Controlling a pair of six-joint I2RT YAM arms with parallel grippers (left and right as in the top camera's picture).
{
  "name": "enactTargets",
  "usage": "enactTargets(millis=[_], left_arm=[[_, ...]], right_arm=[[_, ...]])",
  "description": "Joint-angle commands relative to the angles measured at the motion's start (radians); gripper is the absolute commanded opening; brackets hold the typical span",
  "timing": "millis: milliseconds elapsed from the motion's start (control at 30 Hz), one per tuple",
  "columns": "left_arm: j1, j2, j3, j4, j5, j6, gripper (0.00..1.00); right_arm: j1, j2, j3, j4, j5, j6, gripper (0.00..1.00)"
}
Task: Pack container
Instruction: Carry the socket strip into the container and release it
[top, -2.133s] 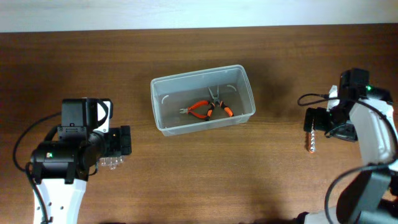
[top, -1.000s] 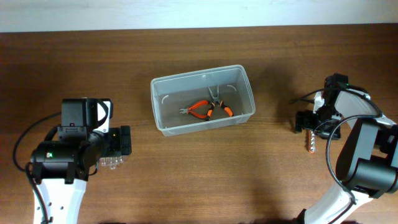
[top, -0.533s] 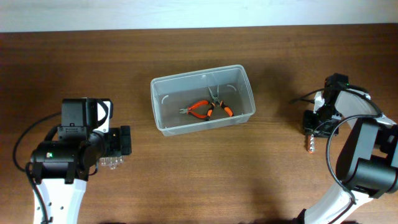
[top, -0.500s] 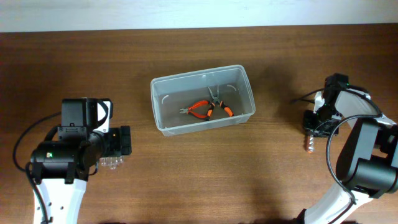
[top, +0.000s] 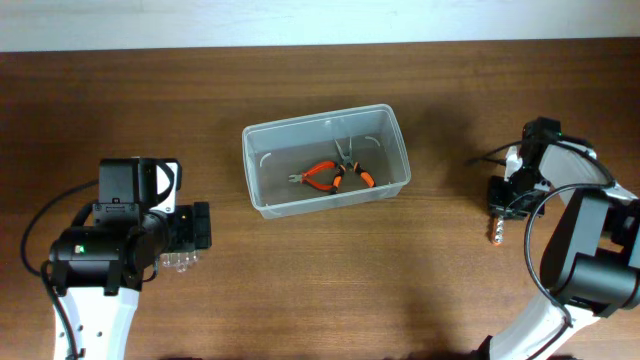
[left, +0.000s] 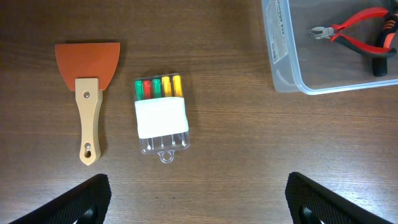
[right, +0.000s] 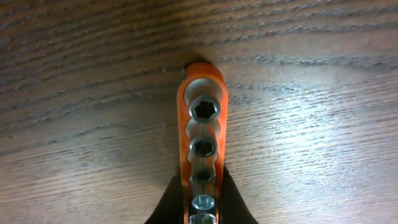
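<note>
Right claw (right: 202, 190) pinching socket rail (right: 203, 112), wrist view

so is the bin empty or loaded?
Not empty: the bin holds orange-handled pliers on its floor. Scraper and small clear case lie outside it.

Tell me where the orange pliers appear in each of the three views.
Overhead: orange pliers at the centre, inside the container.
Left wrist: orange pliers at the top right, inside the container.
Right wrist: not in it.
Shared landmark: the container, in overhead and left wrist.
</note>
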Motion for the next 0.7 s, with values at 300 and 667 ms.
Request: enactTargets(millis=[300,667], left_arm=[[-0.005,-0.005,-0.003,0.003,-0.008,0.013,0.92],[-0.005,-0.005,-0.003,0.003,-0.008,0.013,0.92]], right_arm=[[0.151,-0.073,0.584,-0.361,-0.069,-0.138,0.04],[0.58,-0.07,0.814,-0.461,-0.119,-0.66,0.04]])
